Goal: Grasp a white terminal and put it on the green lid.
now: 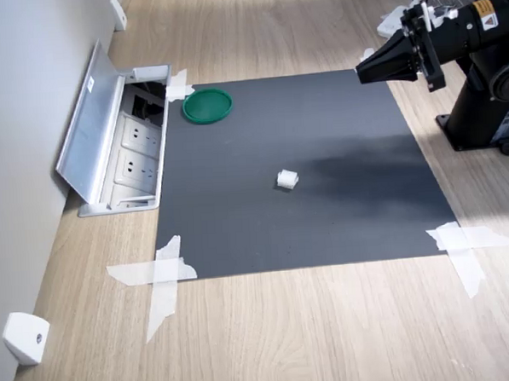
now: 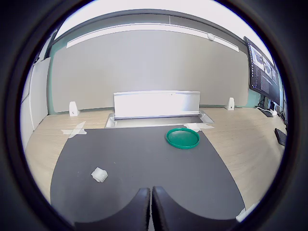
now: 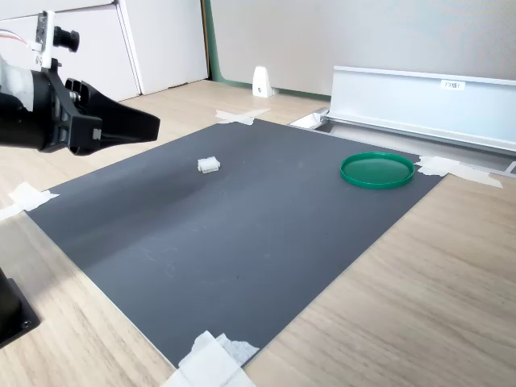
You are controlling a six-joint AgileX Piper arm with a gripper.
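Note:
The white terminal (image 1: 287, 178) (image 2: 99, 175) (image 3: 208, 165) is a tiny boxy block lying near the middle of the dark grey mat (image 1: 320, 136). The green lid (image 1: 207, 105) (image 2: 183, 138) (image 3: 376, 170) lies flat on the mat's corner nearest the open desk socket box. My gripper (image 1: 361, 72) (image 2: 151, 192) (image 3: 153, 126) hangs in the air over the mat's edge beside the arm's base, well apart from both things. Its black fingers are pressed together with nothing between them.
The mat (image 3: 242, 226) is taped to the wooden table top with white tape strips (image 1: 161, 276). A desk socket box with a raised silver lid (image 1: 93, 122) stands by the wall. A white wedge-shaped piece (image 1: 25, 336) sits against the wall. The arm's black base (image 1: 489, 110) stands at the first exterior view's right.

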